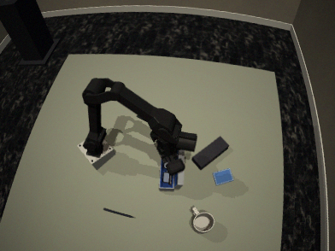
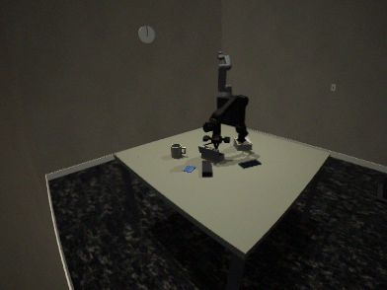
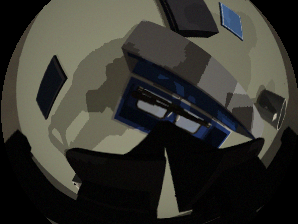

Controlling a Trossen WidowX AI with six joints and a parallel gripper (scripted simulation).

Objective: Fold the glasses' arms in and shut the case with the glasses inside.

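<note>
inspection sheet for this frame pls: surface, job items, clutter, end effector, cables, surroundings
Surface: pale grey-green square table, shadowed.
Job's things: open blue-lined glasses case, glasses lying inside, lid not shut.
Clutter: dark rectangular box, small blue flat card, grey mug, thin dark pen, flat dark slab.
End effector: black parallel-jaw end effector shut, holding nothing, above the case.
Cables: nothing seen.
Surroundings: dark speckled carpet, round wall clock.
</note>
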